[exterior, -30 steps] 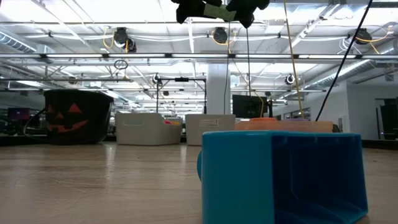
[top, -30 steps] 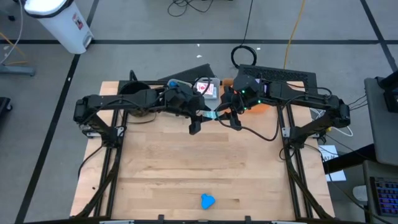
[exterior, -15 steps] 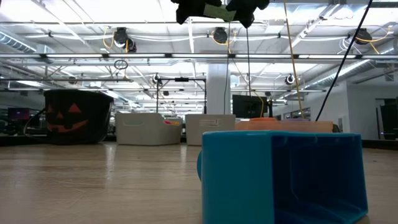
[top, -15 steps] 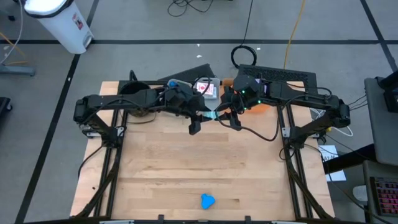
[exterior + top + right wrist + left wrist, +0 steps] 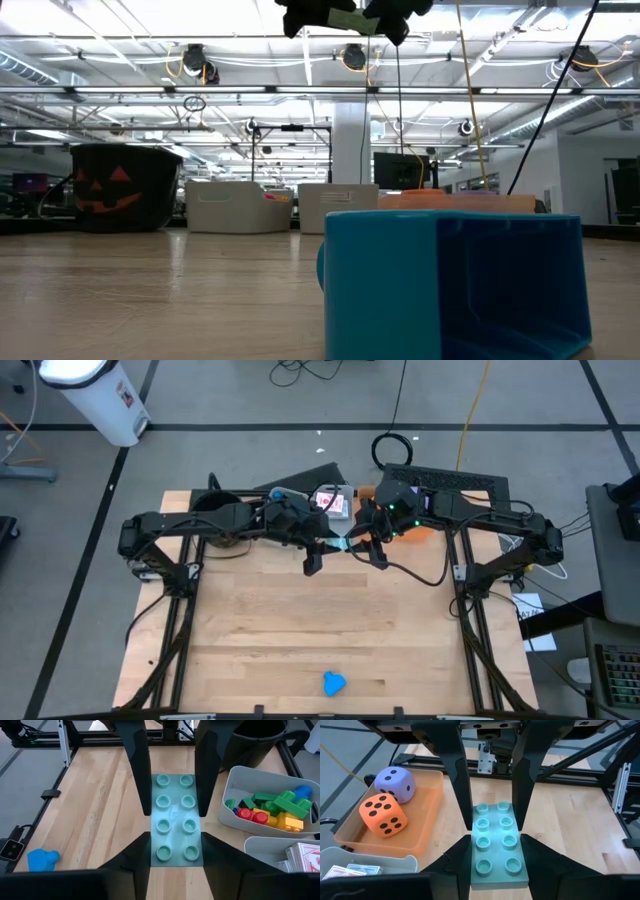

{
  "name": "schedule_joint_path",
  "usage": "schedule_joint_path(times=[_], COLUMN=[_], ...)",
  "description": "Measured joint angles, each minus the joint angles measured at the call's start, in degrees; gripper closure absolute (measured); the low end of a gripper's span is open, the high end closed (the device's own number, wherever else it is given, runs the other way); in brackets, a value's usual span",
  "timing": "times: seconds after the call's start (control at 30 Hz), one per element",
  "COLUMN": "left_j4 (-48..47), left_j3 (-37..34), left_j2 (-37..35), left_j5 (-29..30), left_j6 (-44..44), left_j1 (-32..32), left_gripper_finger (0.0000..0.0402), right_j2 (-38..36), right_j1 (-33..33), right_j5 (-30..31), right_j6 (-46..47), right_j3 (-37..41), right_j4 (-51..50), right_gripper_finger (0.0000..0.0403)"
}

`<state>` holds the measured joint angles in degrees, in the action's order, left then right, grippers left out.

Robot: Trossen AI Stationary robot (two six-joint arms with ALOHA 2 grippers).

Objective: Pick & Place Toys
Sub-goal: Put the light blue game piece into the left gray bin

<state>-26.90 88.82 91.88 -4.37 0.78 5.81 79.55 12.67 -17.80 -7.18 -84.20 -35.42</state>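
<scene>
The left gripper (image 5: 492,865) and right gripper (image 5: 172,857) are both clamping one pale green studded block (image 5: 495,845) from opposite ends, holding it in the air above the table's (image 5: 300,630) far middle. A blue toy (image 5: 333,683) is lying alone near the front edge.

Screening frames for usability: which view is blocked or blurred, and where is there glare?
Low view: the blue block sits soft-focused right at the lens, hiding much of the table; bright ceiling lights. Both wrist views: sharp on the pale green brick, dark fingers unblurred. High view: evenly lit, glare only on the white bin.
</scene>
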Motion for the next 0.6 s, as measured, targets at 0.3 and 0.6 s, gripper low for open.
schedule_joint_path(times=[0.3, 0.6], left_j4=[0.1, -2.7], left_j3=[0.0, 0.0], left_j2=[0.0, -0.5], left_j5=[-0.3, -0.3], left_j6=[0.4, 1.0], left_j1=[-0.1, 1.4], left_gripper_finger=[0.0263, 0.0263], right_j2=[0.0, -2.9], right_j1=[0.7, 2.4], right_j5=[-0.4, 3.7], right_j6=[1.9, 0.0], right_j3=[0.0, 0.0], right_j4=[-0.5, -3.8], right_gripper_finger=[0.02, 0.0177])
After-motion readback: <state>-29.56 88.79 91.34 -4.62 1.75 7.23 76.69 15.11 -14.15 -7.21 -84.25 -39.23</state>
